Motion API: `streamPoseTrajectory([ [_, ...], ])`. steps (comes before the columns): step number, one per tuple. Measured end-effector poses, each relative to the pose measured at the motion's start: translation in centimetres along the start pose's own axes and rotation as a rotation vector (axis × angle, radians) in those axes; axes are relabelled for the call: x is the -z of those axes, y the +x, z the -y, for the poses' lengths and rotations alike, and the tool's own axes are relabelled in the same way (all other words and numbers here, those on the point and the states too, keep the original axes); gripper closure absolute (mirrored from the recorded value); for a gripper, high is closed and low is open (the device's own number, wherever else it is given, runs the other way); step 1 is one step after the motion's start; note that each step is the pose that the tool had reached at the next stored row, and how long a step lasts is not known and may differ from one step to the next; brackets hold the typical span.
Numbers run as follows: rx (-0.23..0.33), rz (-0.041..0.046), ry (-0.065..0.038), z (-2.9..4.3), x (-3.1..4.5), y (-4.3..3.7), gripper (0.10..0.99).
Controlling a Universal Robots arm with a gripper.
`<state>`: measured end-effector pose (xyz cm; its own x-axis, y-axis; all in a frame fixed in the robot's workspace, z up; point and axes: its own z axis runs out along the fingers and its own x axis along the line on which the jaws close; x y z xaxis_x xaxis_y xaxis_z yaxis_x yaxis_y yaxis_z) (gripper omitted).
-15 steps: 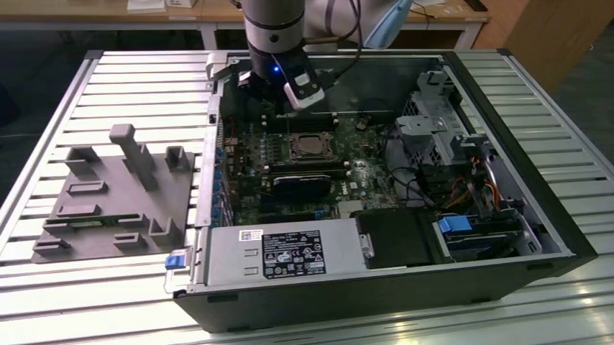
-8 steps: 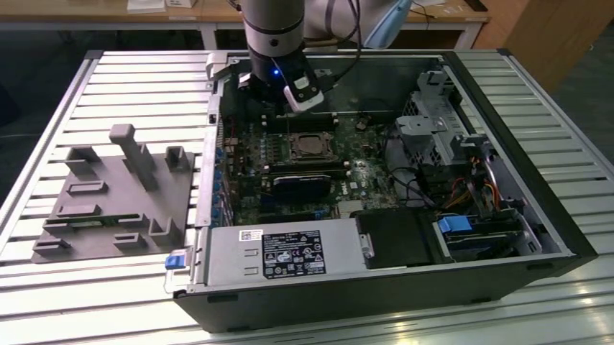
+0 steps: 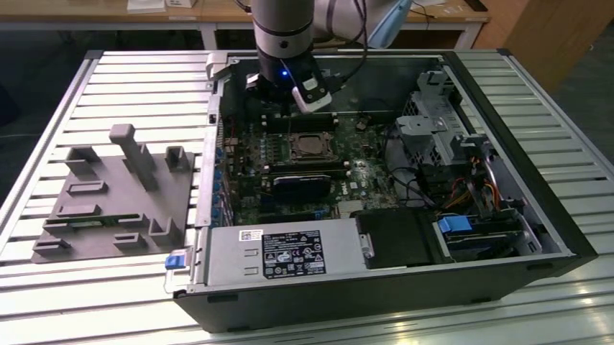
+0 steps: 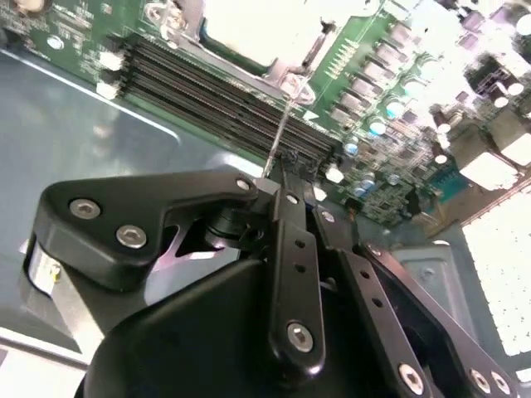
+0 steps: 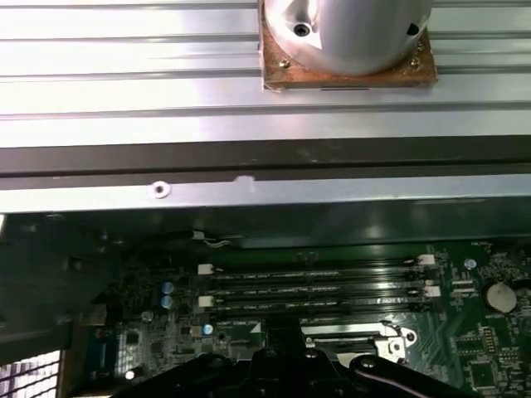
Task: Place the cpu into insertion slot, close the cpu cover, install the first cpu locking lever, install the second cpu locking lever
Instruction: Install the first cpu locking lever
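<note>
Black claw [image 4: 278, 184], built from flat matte links w/ shiny round screw heads, hangs inside the open PC case [image 3: 537, 237], just beside the socket [image 3: 331, 154]. In the second wrist view its fingers are drawn together to a narrow tip, and a thin bright wire lever [image 4: 280, 133] runs straight into that tip. It looks pinched there, nothing else in the grip.

Chip [image 4: 245, 25] sits in the socket: flat, square, pale metal top. A thin silvery frame cover [image 3: 292, 144] appears to lie down over it, its window showing the chip.

Around the socket is a green board [image 4: 373, 75], glossy, dotted w/ small round silver caps. Long black ribbed memory slots [image 5: 315, 286] w/ white end clips lie between socket and case wall.

Case is dark sheet metal and rests on a ribbed aluminium table [image 3: 144, 79]. On the exterior view's left is a grey matte plastic fixture [image 3: 115, 194] w/ blocky posts, right beside the case. A silver steel power box [image 3: 278, 255] sits at the case's near edge
</note>
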<state>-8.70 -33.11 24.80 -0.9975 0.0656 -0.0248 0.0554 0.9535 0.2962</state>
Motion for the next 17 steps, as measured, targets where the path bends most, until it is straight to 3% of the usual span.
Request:
streamPoseTrajectory([
  [10,0.0,0.0,-0.001,-0.14,-0.3,-3.35,0.98],
  [16,0.0,0.0004,-0.001,-0.14,-0.32,-3.45,0.98],
  [17,0.001,0.0046,-0.001,-0.13,-0.35,-3.44,0.98],
])
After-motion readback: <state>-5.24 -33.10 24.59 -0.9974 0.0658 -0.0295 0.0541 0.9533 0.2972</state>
